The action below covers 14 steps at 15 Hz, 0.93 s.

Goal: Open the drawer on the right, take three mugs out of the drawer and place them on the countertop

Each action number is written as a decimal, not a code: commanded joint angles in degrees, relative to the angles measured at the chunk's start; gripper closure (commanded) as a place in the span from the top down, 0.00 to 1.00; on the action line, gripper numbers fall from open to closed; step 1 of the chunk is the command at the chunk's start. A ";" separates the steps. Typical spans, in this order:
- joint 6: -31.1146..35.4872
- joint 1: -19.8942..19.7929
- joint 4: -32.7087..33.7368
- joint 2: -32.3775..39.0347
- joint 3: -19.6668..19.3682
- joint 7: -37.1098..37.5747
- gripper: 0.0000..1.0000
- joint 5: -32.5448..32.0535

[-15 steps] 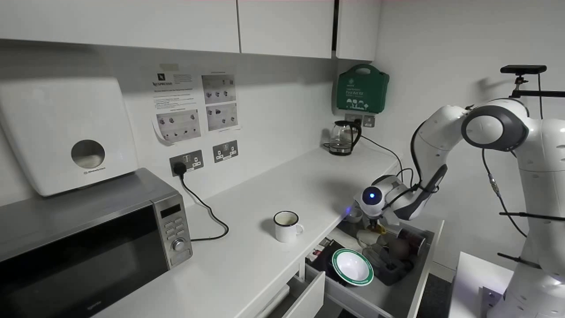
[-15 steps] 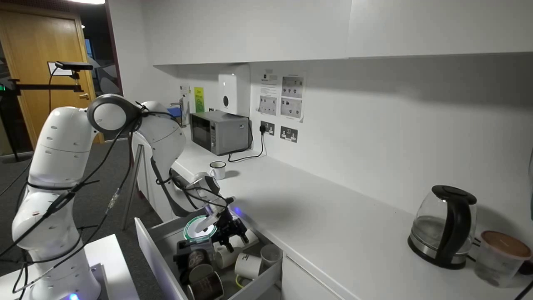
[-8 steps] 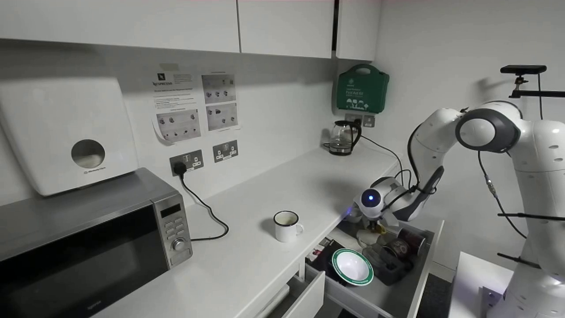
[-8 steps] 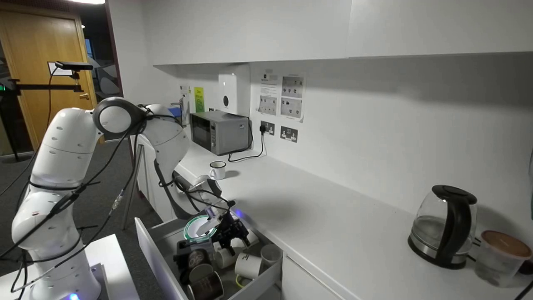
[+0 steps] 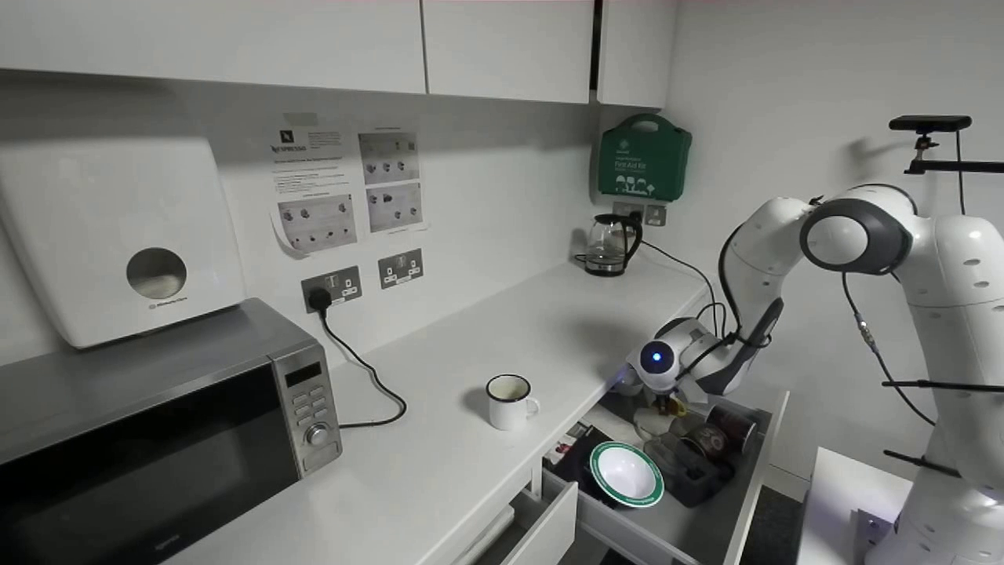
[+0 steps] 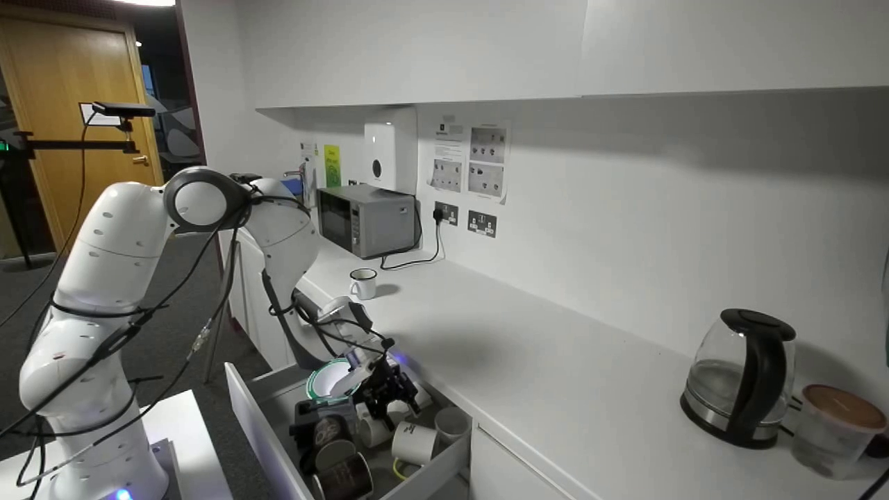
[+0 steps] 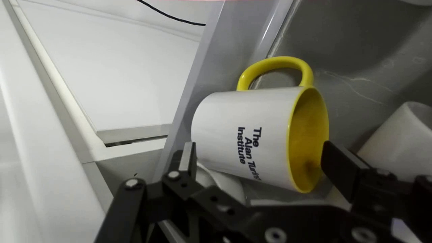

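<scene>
Sinking slightly since a second ago, the arm [image 5: 831, 243] is bringing its pincer [image 7: 258, 153] a little lower over the drawer [image 6: 262, 434]. The tabletop [image 6: 555, 389] is running out of frame in both exterior views. The drawer, pulled out, is losing a corner to the bottom edge in both, and in an exterior view a smaller drawer [image 5: 549, 534] is being cut there. In an exterior view, the microwave [image 5: 157, 447] is being cut by the left and lower edges. On the tabletop, the kettle [image 6: 740, 382] is standing whole, well apart from the arm. The pincer's fingers [image 7: 341, 168] are standing wide apart, gripping nothing. Inside the drawer, the dish [image 6: 321, 378] is hiding partly behind the arm's end in an exterior view. Dark mugs [image 6: 347, 478] are resting near the drawer's front, their print blurring past reading. A yellow-handled mug [image 7: 266, 125] is lying on its side in the drawer, showing between the fingers in the wrist view; the overlap is hiding whether either finger is touching it. Near it, a pale mug [image 7: 395, 141] is being cut by the right edge and partly covered by a finger. On the tabletop, a black-rimmed mug [image 5: 508, 404] is standing upright.
</scene>
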 commanded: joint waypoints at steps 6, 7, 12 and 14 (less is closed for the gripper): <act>-2.94 -1.04 1.04 -0.17 0.56 2.03 1.00 -4.99; -2.88 -1.12 1.14 -0.16 0.62 1.93 1.00 -5.02; -3.14 -1.18 1.89 0.34 0.71 2.11 1.00 -5.87; -3.18 -1.30 2.14 0.51 0.73 1.84 1.00 -5.88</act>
